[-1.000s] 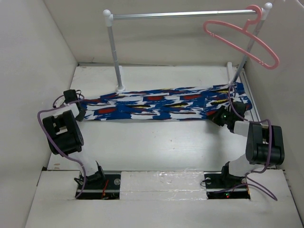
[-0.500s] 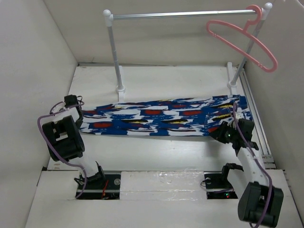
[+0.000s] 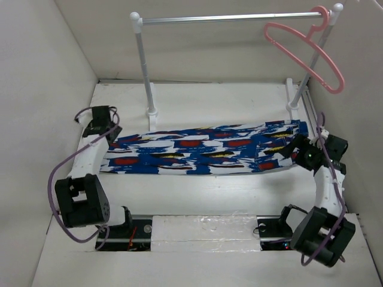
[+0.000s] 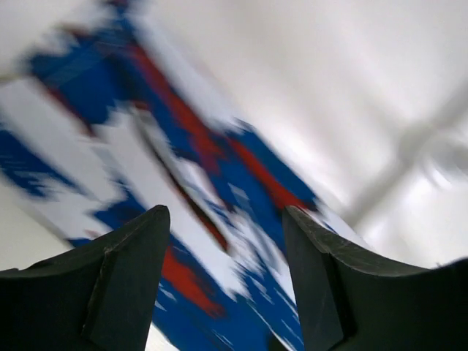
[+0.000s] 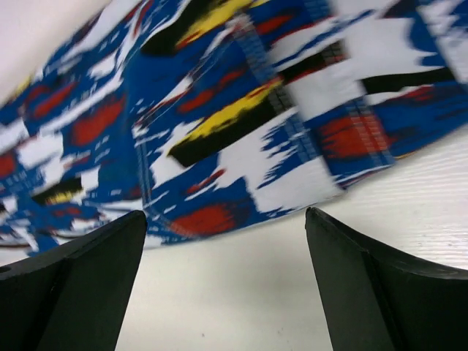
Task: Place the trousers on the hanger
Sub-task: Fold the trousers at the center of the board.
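Left wrist shows left end effector (image 4: 223, 216) open, empty over the trousers (image 4: 194, 142); right end effector (image 5: 225, 216) likewise.

A white table (image 3: 197, 191) is sitting boxed in by plain white walls: left wall (image 3: 42, 72), back wall (image 3: 209, 54), right wall (image 3: 365, 107). A silver rail (image 3: 227, 19) is resting on two white-capped posts (image 3: 143, 66) near the far edge, under soft, even light.

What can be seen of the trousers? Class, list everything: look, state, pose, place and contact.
The trousers are soft cloth, bright blue with white, red, black and yellow print. They lie flat, stretched left to right across the table before the rail, not on the hanger. The open left gripper and right gripper sit at either end, gripping nothing.
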